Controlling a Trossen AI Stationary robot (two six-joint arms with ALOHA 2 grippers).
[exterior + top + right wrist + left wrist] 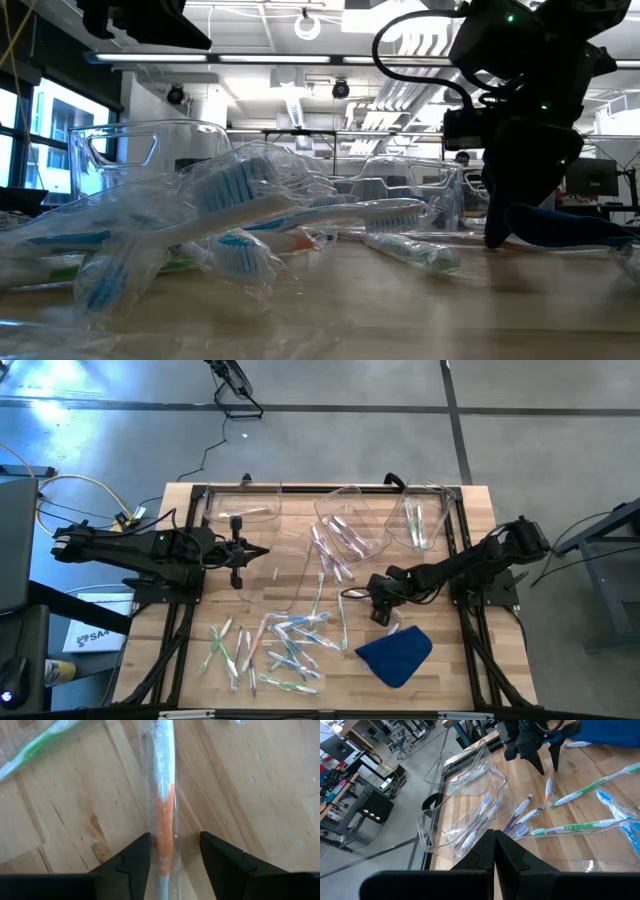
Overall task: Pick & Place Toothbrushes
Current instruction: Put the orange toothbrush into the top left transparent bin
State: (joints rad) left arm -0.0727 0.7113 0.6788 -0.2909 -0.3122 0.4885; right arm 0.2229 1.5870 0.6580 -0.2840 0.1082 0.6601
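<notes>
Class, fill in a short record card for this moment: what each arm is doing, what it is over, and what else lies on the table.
right gripper: lowered to the table, fingers open, straddling a wrapped orange-handled toothbrush
left gripper: fingers shut, holding nothing, hovering at the table's left
loose toothbrushes: scattered at the front of the wooden table
clear plastic bins: at the back, toothbrushes inside
blue cloth: front right, beside the right gripper
</notes>
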